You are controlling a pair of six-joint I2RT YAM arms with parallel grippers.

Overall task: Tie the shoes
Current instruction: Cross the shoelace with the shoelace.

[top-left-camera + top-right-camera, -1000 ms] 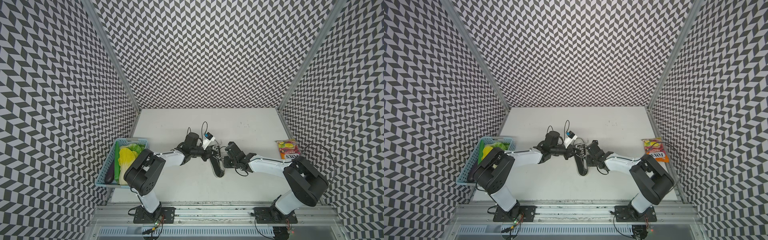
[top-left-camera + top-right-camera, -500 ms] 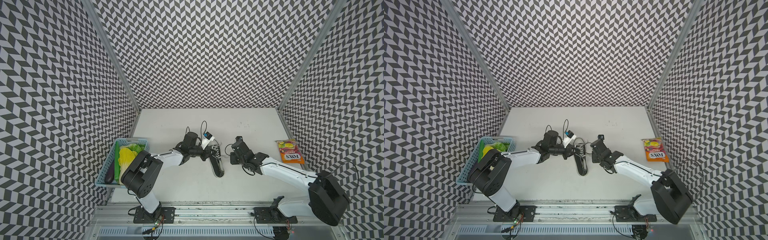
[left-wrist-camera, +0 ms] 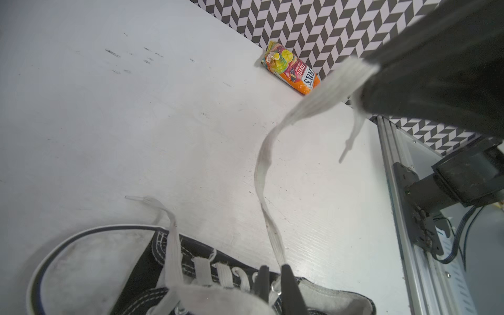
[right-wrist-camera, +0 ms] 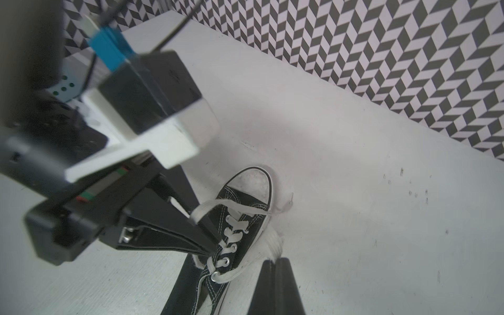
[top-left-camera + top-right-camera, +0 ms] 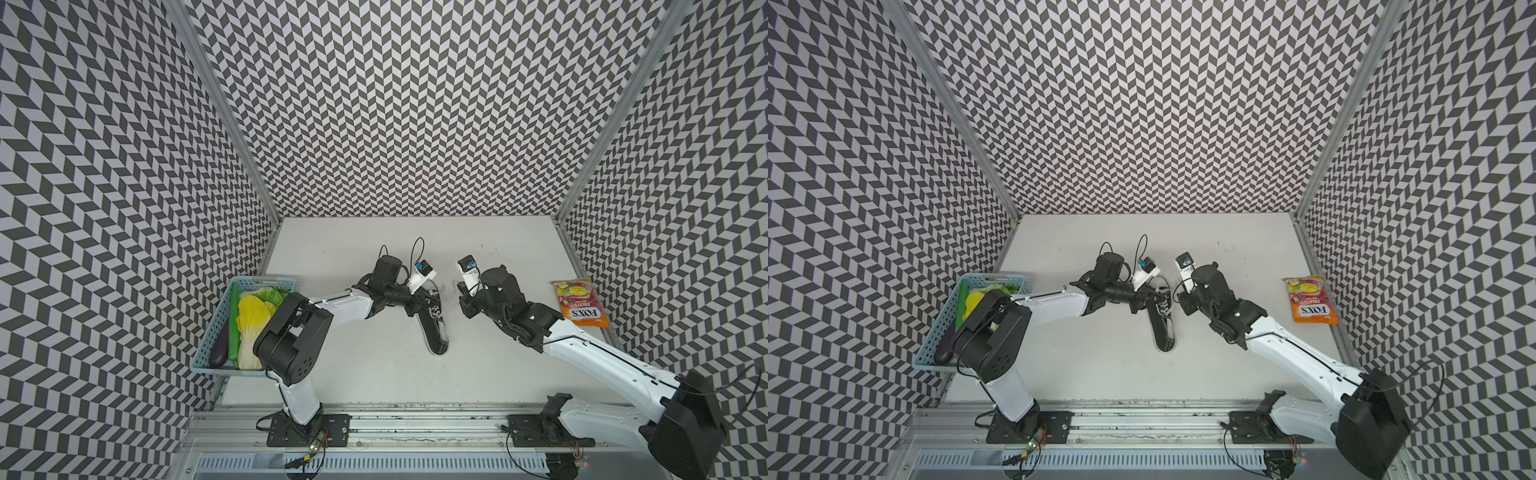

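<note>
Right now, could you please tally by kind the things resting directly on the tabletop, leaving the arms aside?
Black canvas sneaker: 1
Light-blue basket: 1
Fox's Fruits candy bag: 1
Total: 3

A: How many shoes sit on the bench (image 5: 374, 374)?
B: One sneaker (image 5: 434, 328), one lace (image 3: 261, 174) with two loose ends.
A: What else?
B: One basket (image 5: 266, 281), one snack packet (image 5: 579, 302), a left end effector (image 3: 272, 272) and a right end effector (image 4: 275, 266). The basket holds one eggplant (image 5: 220, 353), one cucumber (image 5: 233, 324), two leafy heads (image 5: 251, 320).
</note>
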